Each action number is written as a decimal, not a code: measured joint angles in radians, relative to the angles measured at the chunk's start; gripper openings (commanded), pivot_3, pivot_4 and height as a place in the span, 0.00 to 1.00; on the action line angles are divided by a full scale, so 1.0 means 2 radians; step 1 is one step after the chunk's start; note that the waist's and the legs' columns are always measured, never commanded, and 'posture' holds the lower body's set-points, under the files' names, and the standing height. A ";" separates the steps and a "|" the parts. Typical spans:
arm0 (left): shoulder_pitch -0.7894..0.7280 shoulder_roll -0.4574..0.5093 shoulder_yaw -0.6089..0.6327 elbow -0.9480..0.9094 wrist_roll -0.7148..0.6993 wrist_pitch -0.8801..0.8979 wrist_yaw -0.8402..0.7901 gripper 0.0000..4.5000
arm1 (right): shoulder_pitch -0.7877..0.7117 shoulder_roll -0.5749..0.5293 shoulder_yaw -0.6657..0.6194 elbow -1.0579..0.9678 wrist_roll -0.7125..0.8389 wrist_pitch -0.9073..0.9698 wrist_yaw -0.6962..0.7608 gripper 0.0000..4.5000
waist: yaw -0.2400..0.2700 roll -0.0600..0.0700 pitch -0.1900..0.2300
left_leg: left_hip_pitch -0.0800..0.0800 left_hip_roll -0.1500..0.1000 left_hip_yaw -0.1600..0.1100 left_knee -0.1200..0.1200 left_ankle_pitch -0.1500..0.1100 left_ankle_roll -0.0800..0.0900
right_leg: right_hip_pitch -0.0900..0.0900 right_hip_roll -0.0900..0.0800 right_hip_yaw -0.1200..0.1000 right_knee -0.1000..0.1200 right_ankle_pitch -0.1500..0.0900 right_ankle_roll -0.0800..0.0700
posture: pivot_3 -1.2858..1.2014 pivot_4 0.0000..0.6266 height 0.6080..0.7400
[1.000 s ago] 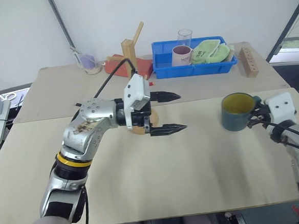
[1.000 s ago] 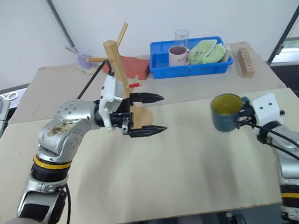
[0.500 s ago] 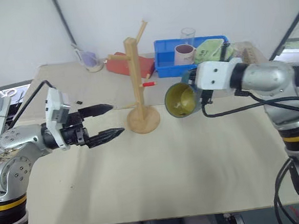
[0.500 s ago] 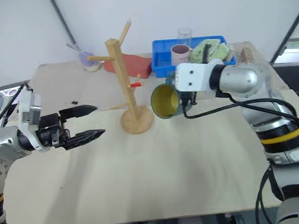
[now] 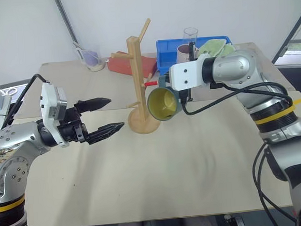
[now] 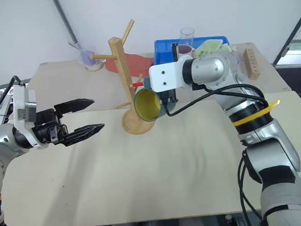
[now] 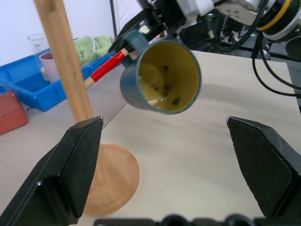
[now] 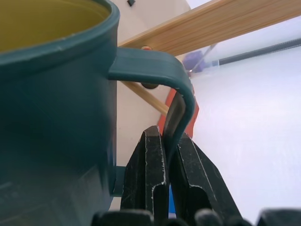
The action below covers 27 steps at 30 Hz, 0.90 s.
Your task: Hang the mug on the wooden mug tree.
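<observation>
The bench [image 5: 205,155] carries the wooden mug tree [image 5: 135,67]. Just beside its post, the mug [image 5: 162,103] hangs tipped in the right end effector [image 8: 165,141], pinched by its handle near the red-tipped peg [image 7: 109,66]. The left end effector [image 5: 103,116] waits spread, empty. Mug lifted and brought over; hooking remains.

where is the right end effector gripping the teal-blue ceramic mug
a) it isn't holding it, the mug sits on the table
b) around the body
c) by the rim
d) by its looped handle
d: the right end effector is shut on the looped handle of the teal-blue ceramic mug with the yellow interior, held tilted in the air beside the tall light-wood mug tree.
</observation>
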 measured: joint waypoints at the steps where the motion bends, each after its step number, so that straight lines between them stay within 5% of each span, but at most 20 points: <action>1: 0.000 -0.002 -0.001 0.000 -0.001 -0.001 0.001 1.00 | -0.005 0.005 0.000 0.004 -0.002 -0.003 0.000 0.01 | -0.001 0.000 0.000 | 0.000 0.000 0.000 0.000 0.000 0.000 | 0.000 0.000 0.000 0.000 0.000 0.001 | 0.52 0.24 0.93; 18: -0.027 -0.021 -0.013 -0.001 -0.054 -0.003 0.011 1.00 | -0.018 0.034 0.000 0.037 -0.027 -0.018 0.010 0.01 | -0.005 0.000 0.000 | 0.001 0.001 -0.001 0.000 0.000 0.000 | 0.000 0.002 0.000 0.003 0.000 0.000 | 0.52 0.24 0.93; 27: -0.033 -0.028 -0.020 0.008 -0.041 -0.016 0.017 1.00 | -0.019 0.041 0.000 0.041 -0.027 -0.018 0.014 0.71 | -0.005 0.000 0.000 | 0.001 0.001 -0.001 0.000 0.000 0.000 | 0.000 0.002 0.001 0.003 0.000 0.000 | 0.52 0.24 0.93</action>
